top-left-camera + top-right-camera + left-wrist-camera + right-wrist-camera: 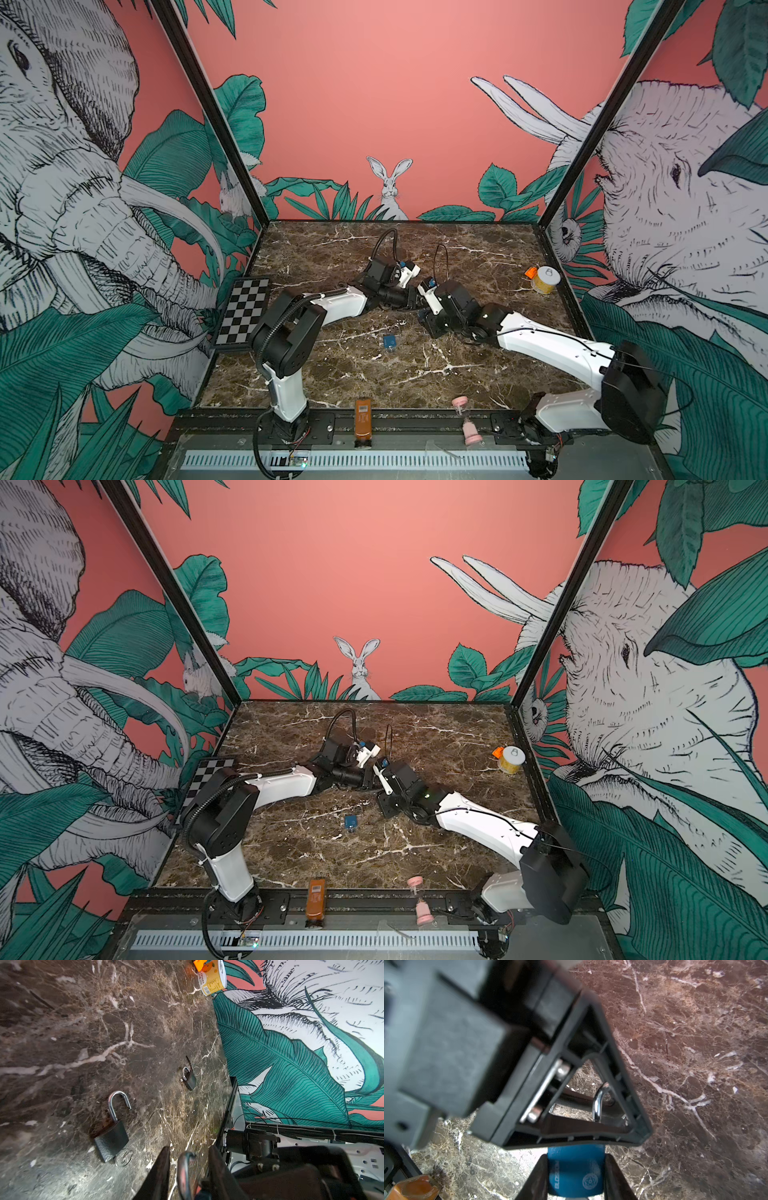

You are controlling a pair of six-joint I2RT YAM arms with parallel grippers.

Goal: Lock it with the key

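Right gripper: my right gripper [576,1157] is pinching the blue padlock [575,1176] by its body; both fingers lie flat against its sides
Left gripper: my left gripper [188,1150] stands spread astride the chrome shackle [184,1172]; I see a gap between the shackle and each finger
Lock position: at the middle of the marble table [478,249], where my two arms meet in both top views; the shackle end points toward the left gripper, the body sits in the right
Key: I cannot make out a key on the blue padlock
In the way: the left gripper's black triangular frame fills much of the right wrist view; only a curve of the shackle shows through its opening
Nearby: a large black padlock [112,1138] lies flat with its shackle swung open, a key ring [124,1158] touching its bottom end; a small black padlock [189,1079] lies farther toward the right wall
Farther off: a yellow tin [545,280] near the right wall; a small blue item [389,341] on the table in front of the grippers; a checkerboard [243,311] at the left edge; an amber bottle [363,422] and a pink hourglass [467,419] at the front rail
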